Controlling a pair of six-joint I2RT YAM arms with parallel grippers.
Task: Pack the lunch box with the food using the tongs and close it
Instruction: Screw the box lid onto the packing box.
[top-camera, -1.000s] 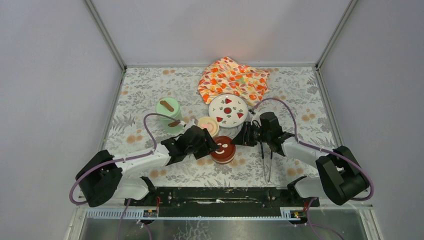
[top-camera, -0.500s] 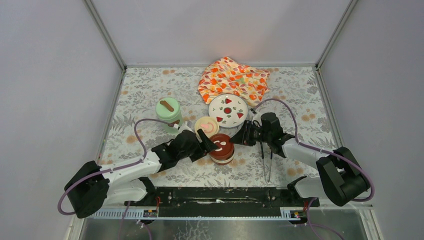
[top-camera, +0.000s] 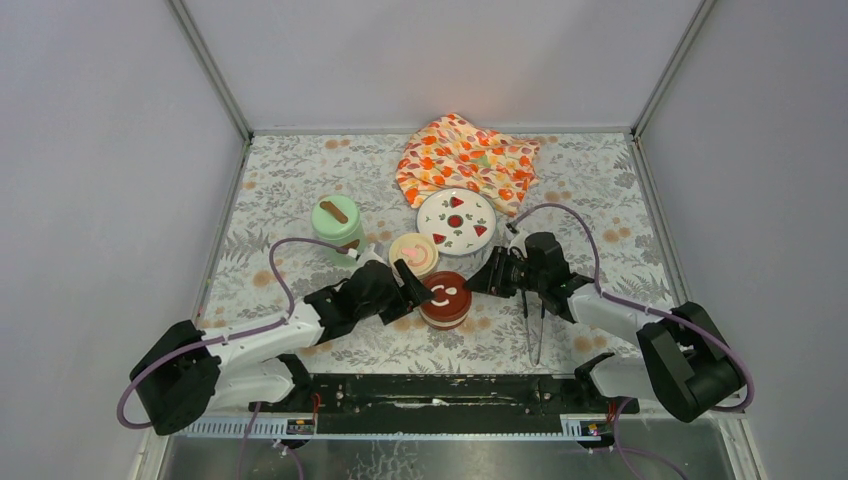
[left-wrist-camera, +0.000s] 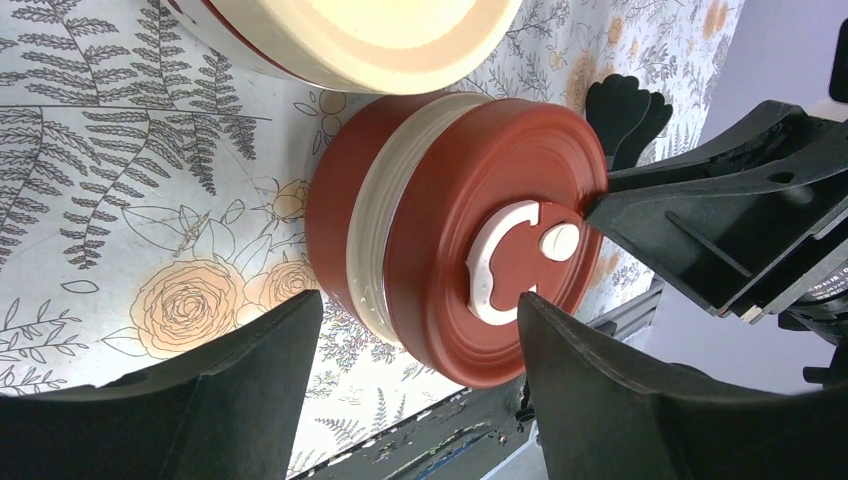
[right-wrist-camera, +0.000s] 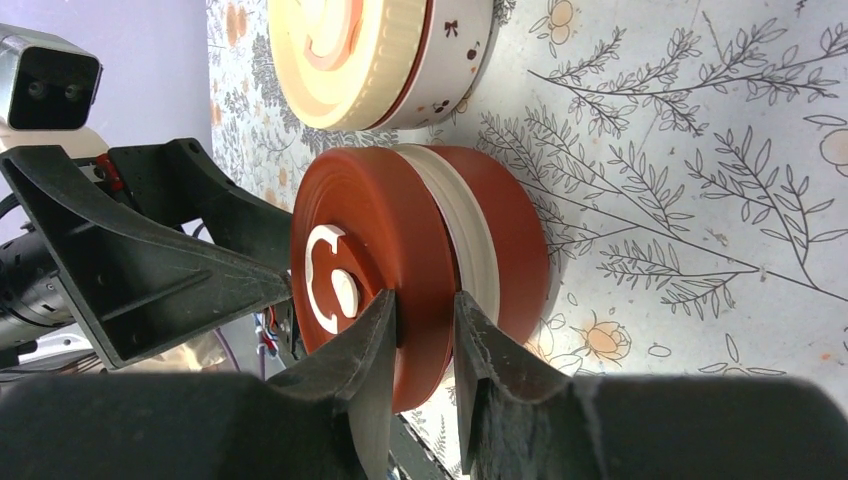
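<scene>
The lunch box stands as three closed pots: a mint-green cylinder (top-camera: 337, 222), a cream-lidded bowl (top-camera: 413, 252) and a dark red pot (top-camera: 445, 297) between my two grippers. My right gripper (right-wrist-camera: 422, 310) is shut on the rim of the dark red lid (right-wrist-camera: 390, 230) from the right side. On the pot's left, my left gripper (left-wrist-camera: 418, 300) is open, one finger (left-wrist-camera: 250, 370) down near the table and the other finger (left-wrist-camera: 590, 390) over the lid top. The tongs (top-camera: 533, 325) lie on the table under my right arm. The food is out of view.
A white plate (top-camera: 456, 221) with red fruit prints sits behind the pots. An orange flower-patterned cloth (top-camera: 467, 160) lies bunched at the back. The cream-lidded bowl (left-wrist-camera: 380, 30) is close beside the red pot. Metal rails edge the floral table.
My left arm has stayed at about the same height and its jaws have widened around the red pot. The right gripper has kept its hold on the lid rim.
</scene>
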